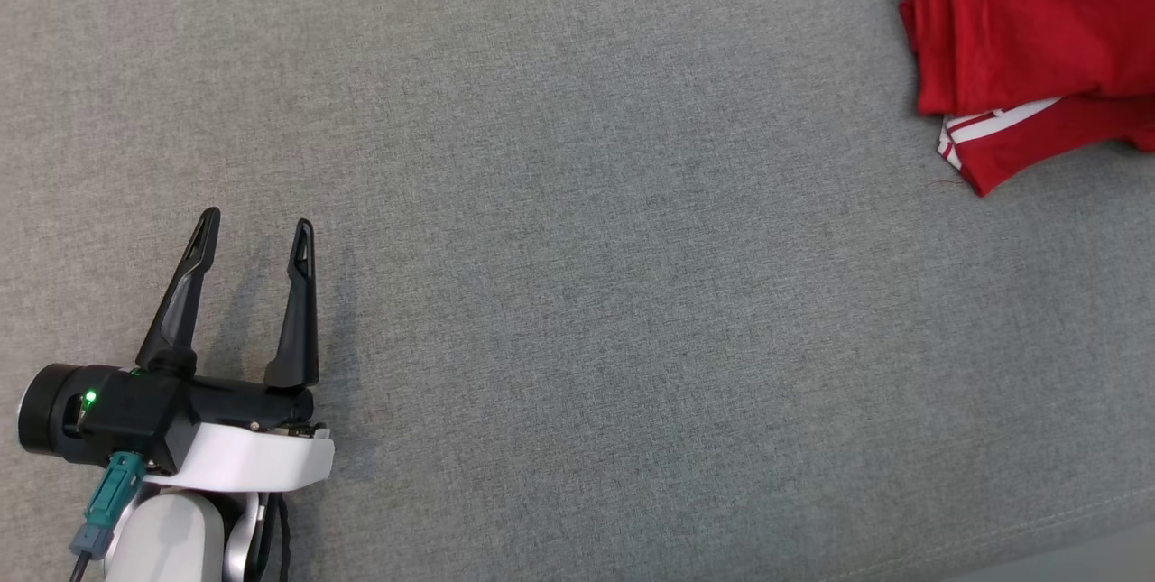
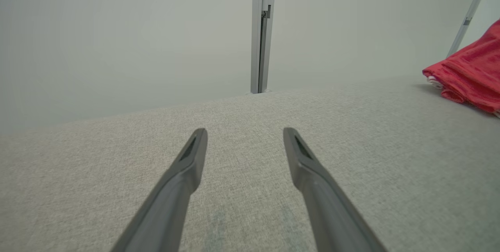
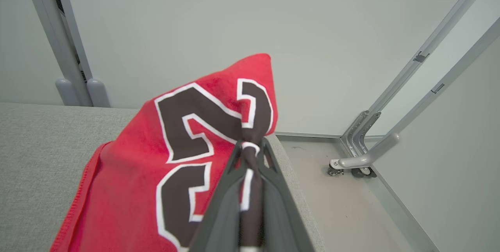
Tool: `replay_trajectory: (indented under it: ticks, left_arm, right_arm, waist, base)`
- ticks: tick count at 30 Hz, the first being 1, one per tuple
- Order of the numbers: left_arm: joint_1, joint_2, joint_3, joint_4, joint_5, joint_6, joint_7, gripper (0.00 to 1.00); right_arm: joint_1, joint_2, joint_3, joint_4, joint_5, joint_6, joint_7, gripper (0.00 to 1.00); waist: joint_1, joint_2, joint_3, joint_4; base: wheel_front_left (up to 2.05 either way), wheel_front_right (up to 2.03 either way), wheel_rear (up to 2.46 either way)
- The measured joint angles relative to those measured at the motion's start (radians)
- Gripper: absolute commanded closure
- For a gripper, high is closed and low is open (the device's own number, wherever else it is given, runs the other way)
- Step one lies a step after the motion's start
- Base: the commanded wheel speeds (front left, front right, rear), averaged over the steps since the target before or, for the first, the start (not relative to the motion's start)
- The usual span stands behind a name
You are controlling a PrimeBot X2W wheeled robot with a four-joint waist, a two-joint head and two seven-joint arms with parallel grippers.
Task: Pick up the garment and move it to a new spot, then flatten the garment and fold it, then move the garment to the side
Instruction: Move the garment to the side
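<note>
The garment (image 1: 1029,32) is a red jersey with white trim, folded at the far right of the grey fabric surface; the left wrist view catches it as a red bundle (image 2: 470,74) at the right edge. In the right wrist view the garment (image 3: 129,189) shows dark numerals outlined in white, and my right gripper (image 3: 250,154) is shut on a pinched fold of it, lifting that part above the surface. My left gripper (image 1: 257,235) rests at the lower left of the head view, far from the garment, open with nothing between its fingers (image 2: 191,158).
The grey fabric surface (image 1: 577,293) stretches wide between my left gripper and the garment. Its right edge (image 3: 291,189) drops to a pale floor, where a metal frame leg with casters (image 3: 351,166) stands. A pale wall with a vertical metal post (image 2: 261,33) backs the surface.
</note>
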Motion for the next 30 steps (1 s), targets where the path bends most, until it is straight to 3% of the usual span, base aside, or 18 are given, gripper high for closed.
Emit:
replay_trajectory:
  ticks: [6, 7, 9, 20, 30]
  left_arm:
    - [0.003, 0.004, 0.000, -0.007, 0.000, 0.009, 0.000, 0.00]
    - [0.004, 0.005, 0.000, -0.007, 0.000, 0.009, 0.000, 0.00]
    - [0.005, 0.006, 0.000, -0.007, 0.000, 0.010, 0.000, 0.00]
    - [0.016, 0.008, 0.007, 0.003, -0.020, 0.023, 0.000, 0.00]
    - [0.069, -0.012, 0.035, 0.033, -0.058, 0.026, 0.000, 0.00]
  right_arm:
    - [-0.019, 0.018, 0.024, 0.009, 0.004, 0.000, -0.015, 1.00]
    - [-0.019, 0.019, 0.025, 0.016, 0.006, 0.000, -0.019, 0.83]
    - [-0.019, 0.018, 0.030, 0.026, 0.001, 0.000, -0.026, 0.00]
    - [-0.025, 0.026, 0.041, 0.049, -0.016, 0.000, -0.038, 0.00]
    - [0.116, 0.037, -0.094, -0.180, -0.084, 0.000, -0.043, 0.00]
  waist:
    - [0.0000, 0.0000, 0.012, -0.005]
    - [0.0000, 0.0000, 0.013, -0.006]
    - [0.0000, 0.0000, 0.013, -0.007]
    - [0.0000, 0.0000, -0.009, -0.005]
    - [0.0000, 0.0000, -0.135, 0.034]
  base:
    - [0.00, 0.00, 0.00]
    - [0.00, 0.00, 0.00]
    - [0.00, 0.00, 0.00]
    - [0.00, 0.00, 0.00]
    - [0.00, 0.00, 0.00]
